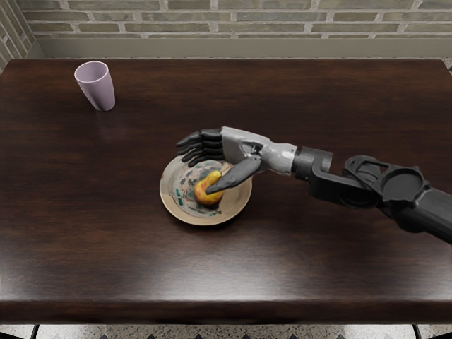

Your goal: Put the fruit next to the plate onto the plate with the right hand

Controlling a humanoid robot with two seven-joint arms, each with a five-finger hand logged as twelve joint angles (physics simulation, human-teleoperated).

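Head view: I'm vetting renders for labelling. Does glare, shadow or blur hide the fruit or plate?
Head view: slightly soft overall, but no glare on the fruit or plate; the table shows only a dull sheen, with a faint reflection under the cup; a thin shadow hugs the plate's lower rim; only the right hand, with its thumb, covers part of the fruit.

The worktop [106,212] was dark wood with a smooth, slightly glossy finish. The plate [185,208] looked like glazed ceramic, pale with mottled markings. The fruit [205,191] had a smooth yellow-orange skin. The cup [96,85] looked like matt lilac plastic. The right hand [215,152] had a silvery metal-looking palm shell and matt black fingers [198,145]. The back wall [233,18] was rough brick.
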